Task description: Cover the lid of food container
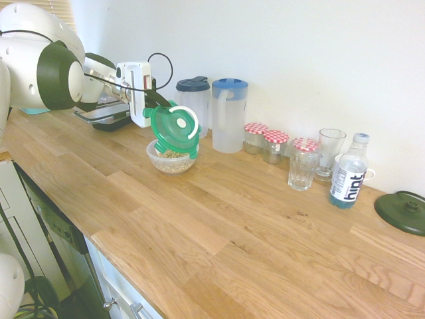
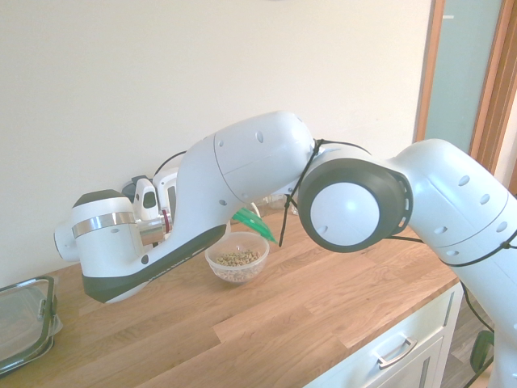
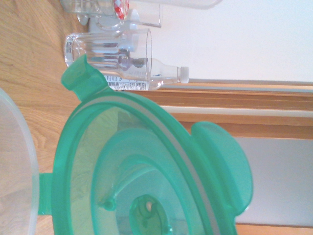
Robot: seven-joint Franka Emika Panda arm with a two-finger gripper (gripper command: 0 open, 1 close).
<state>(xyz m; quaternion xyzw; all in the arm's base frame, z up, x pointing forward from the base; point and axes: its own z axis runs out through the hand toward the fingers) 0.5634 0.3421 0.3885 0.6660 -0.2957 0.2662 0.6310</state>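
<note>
One green lid (image 1: 173, 127) clenched in the gripper (image 1: 157, 101), tilted above the food container (image 1: 172, 159); seemingly not touching.

Lid (image 2: 257, 222) mostly hidden behind arm in second exterior view; bottom cut off in wrist view. Pot lid (image 1: 402, 212) clipped at right edge. Bottle (image 1: 348, 177) label's small print unreadable.

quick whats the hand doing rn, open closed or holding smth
hand: closed, holding the green lid tilted on edge just above the food container
</note>
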